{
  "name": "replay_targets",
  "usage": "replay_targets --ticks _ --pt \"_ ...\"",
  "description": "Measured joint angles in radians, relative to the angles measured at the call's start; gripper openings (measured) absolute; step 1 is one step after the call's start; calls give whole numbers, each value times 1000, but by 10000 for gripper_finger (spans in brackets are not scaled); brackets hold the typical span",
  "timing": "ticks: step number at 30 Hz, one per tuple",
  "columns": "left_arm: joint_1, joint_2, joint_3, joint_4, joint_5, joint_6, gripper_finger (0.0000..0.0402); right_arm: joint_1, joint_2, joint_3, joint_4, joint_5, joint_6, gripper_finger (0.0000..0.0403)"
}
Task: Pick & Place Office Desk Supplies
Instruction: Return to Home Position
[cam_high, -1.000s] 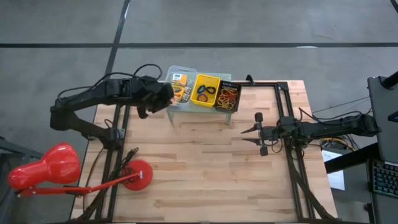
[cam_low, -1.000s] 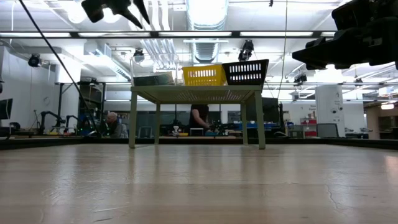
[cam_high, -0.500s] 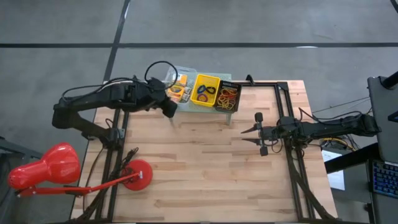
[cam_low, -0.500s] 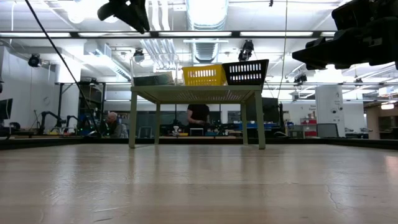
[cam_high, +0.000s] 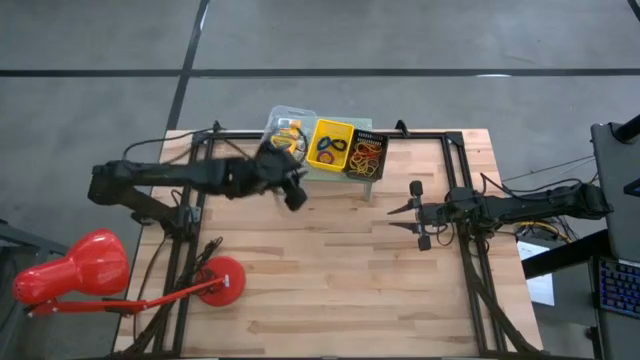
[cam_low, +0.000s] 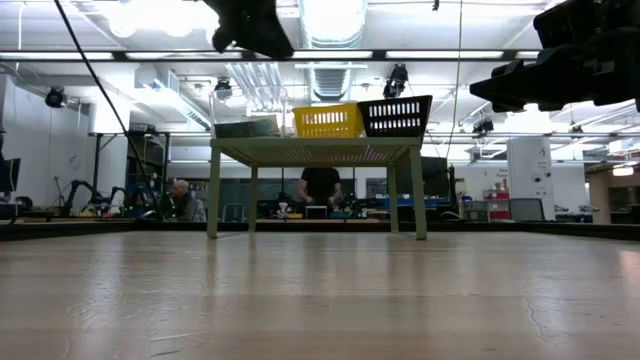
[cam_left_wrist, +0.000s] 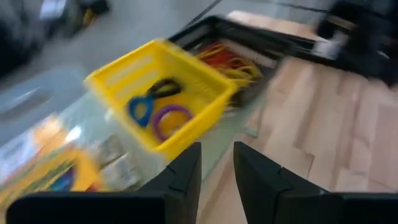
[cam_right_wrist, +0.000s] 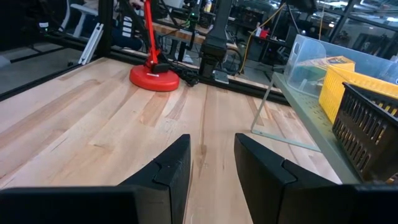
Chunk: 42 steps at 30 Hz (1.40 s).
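The office desk supplies (cam_left_wrist: 172, 117) are sorted in three bins on the mint-green stand (cam_low: 315, 152): printed boxes (cam_high: 289, 128) in the transparent bin (cam_right_wrist: 308, 59), ring rolls (cam_left_wrist: 140, 109) in the yellow bin (cam_low: 327, 122), rubber bands (cam_high: 366, 155) in the black bin (cam_low: 397, 116). With nothing apparently left to carry, the left gripper (cam_left_wrist: 216, 149) is moving and turning quickly just beside the stand, jaws apart and empty; the right gripper (cam_right_wrist: 211, 142) is parked well off it, jaws likewise apart. In the low view the contents are hidden by the bin walls
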Motion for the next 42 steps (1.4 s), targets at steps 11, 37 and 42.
replay_targets --ticks 11,37,42 --pt "-179 -64 -407 686 -122 413 97 0 0 0 0 0 0 121" --pt "-257 -624 -1204 1358 364 738 97 0 0 0 -1 0 0 121" --pt "-257 -655 -1218 1308 476 796 97 0 0 0 -1 0 0 121"
